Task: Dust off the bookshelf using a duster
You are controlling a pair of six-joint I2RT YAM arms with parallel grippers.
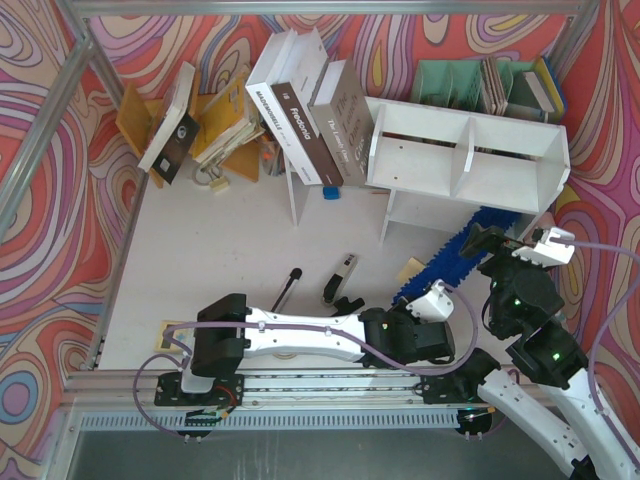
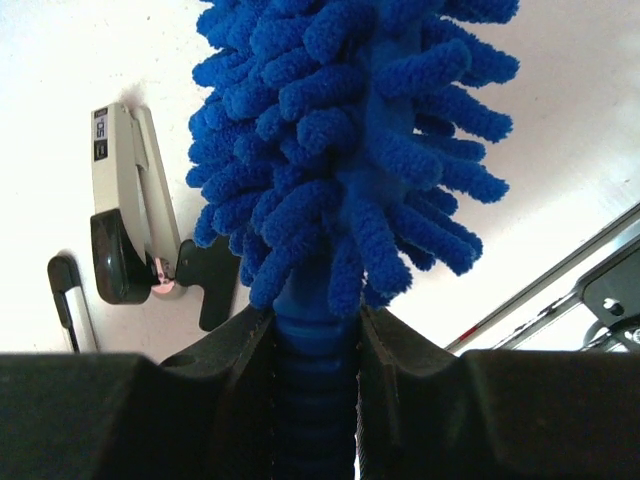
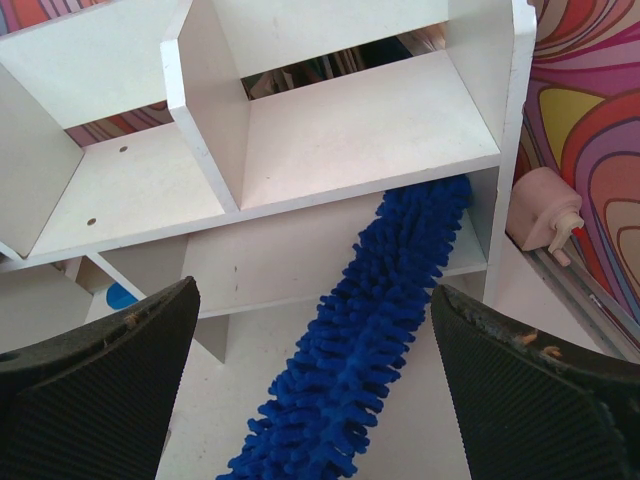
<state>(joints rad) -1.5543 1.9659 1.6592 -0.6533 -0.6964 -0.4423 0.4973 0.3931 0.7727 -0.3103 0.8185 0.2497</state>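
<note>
Top external | 1 bookshelf [image 1: 500, 170] | 1 duster [image 1: 450, 255] | left gripper [image 2: 315, 335] clamps duster

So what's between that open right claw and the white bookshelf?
The blue duster, its fluffy head reaching into the bookshelf's lower tier, seen in the right wrist view.

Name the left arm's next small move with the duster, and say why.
Probably a short sideways sweep of the duster along the lower tier of the bookshelf, toward the robot's left. The left gripper is shut on the handle, and the fluffy head reaches under the upper board at the shelf's right end, so the rest of that tier looks undusted.
</note>
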